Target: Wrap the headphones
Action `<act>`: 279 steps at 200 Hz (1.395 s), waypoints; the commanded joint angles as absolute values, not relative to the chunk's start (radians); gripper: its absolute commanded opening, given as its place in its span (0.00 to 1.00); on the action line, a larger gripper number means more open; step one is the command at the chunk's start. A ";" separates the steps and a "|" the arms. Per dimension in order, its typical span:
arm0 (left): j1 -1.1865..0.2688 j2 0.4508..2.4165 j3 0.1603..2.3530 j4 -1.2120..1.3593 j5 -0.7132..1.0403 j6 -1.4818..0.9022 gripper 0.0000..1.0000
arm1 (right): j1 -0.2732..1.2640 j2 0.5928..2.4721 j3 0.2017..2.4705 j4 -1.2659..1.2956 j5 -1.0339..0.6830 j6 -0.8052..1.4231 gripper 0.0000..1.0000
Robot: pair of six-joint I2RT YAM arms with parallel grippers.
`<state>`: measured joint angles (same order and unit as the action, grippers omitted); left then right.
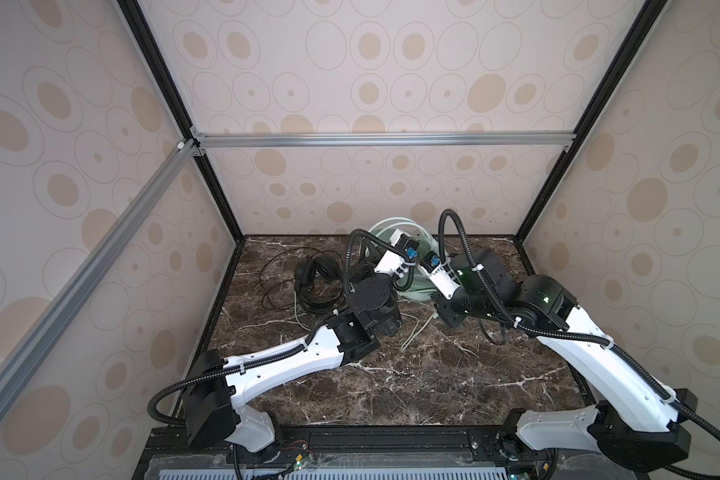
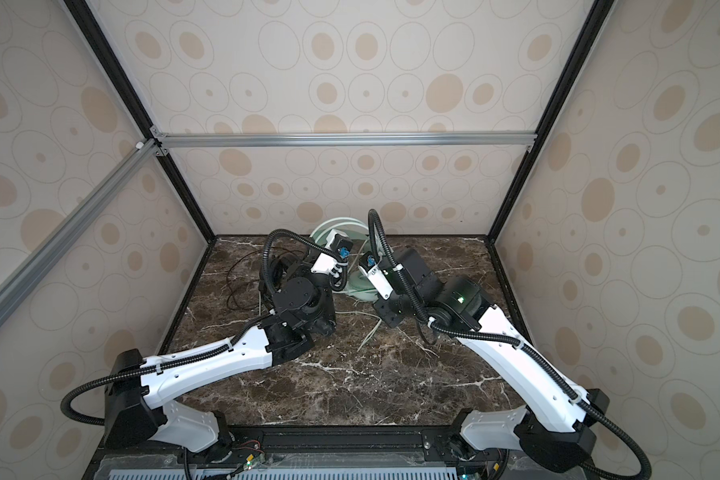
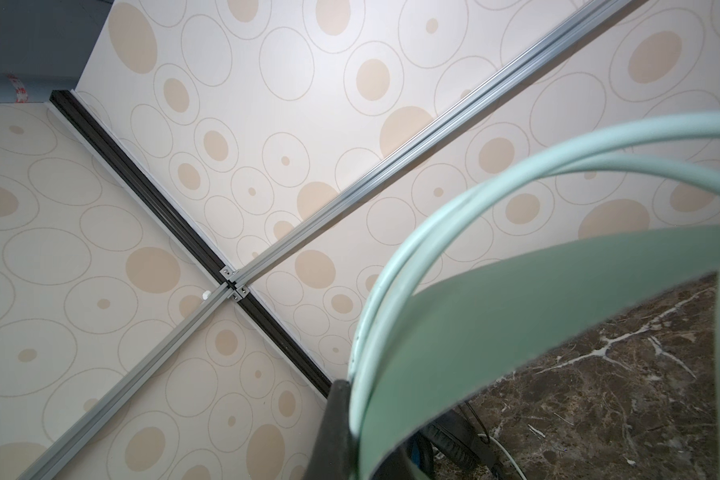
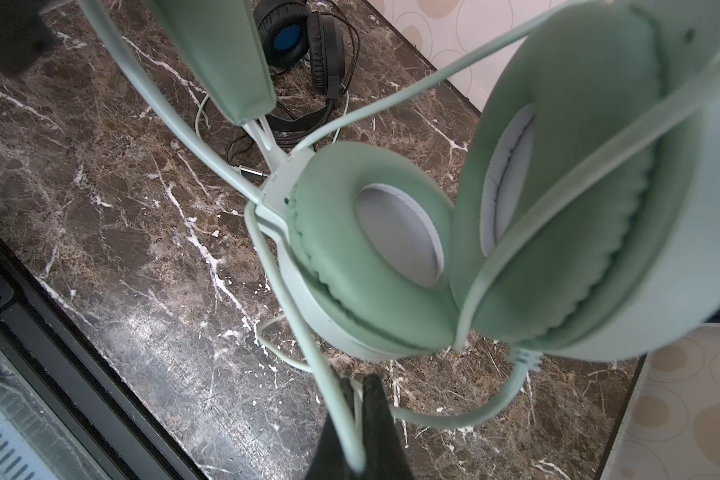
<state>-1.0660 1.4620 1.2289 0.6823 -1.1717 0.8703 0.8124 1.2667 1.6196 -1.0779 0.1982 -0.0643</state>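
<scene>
Between the black fingertips of the right gripper [image 4: 358,388] we are seeing the thin, rubbery pale whitish cord [image 4: 310,349] being pinched, the jaws pressing together on it. Just beyond those fingertips the padded plastic mint-green headset [image 4: 371,257] is hanging, apparently clear of the dark brown white-veined marble tabletop [image 4: 142,249], its two soft ear cushions facing each other with cord crossing them. Farther out, the left gripper [image 3: 352,409] is clamping the flat headband [image 3: 516,316] of that headset, cord loops running beside its one visible finger [image 3: 333,424]; the other finger is hiding behind the band. Farthest from both hands, the black padded over-ear headset [image 4: 325,50] with blue inner lining is lying on the marble, its thin black wire [image 4: 350,39] sprawling loose around it

We are judging the mint-green headset light, stiff at the cups and springy at the band, so band or yokes are offering the firmest hold, the squashy cushions the poorest. The cord is looking limp and a little slick, likely sliding off unless taken close to the last turn and kept taut. The black wire is looking finer and readier to tangle

We are finding no box, tray or bag in any view
</scene>
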 commanded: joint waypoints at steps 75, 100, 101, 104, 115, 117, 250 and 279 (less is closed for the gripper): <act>-1.076 1.473 1.222 0.972 -1.239 1.168 0.00 | 0.806 1.254 1.648 -1.149 0.251 0.077 0.02; -1.078 1.445 1.228 0.816 -1.222 1.080 0.00 | 0.806 1.252 1.679 -1.191 0.368 -0.040 0.04; -1.078 1.443 1.230 0.804 -1.221 1.072 0.00 | 0.806 1.252 1.680 -1.192 0.373 -0.046 0.03; -1.077 1.437 1.234 0.770 -1.216 1.053 0.00 | 0.804 1.252 1.686 -1.195 0.383 -0.061 0.04; -1.078 1.427 1.254 0.636 -1.190 0.969 0.00 | 0.806 1.257 1.703 -1.205 0.420 -0.119 0.04; -1.078 1.425 1.258 0.609 -1.185 0.953 0.00 | 0.807 1.259 1.706 -1.207 0.426 -0.130 0.04; -1.019 1.478 1.565 -0.392 -0.812 0.260 0.00 | 0.864 1.166 1.582 -0.953 0.726 -0.453 0.06; -0.974 1.502 1.615 -0.537 -0.646 0.152 0.00 | 0.864 1.157 1.568 -0.885 0.723 -0.495 0.07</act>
<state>-1.0142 1.4948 1.5753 -0.2581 -0.8005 0.2356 0.8825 1.2072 1.5661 -1.0100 0.5751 -0.4534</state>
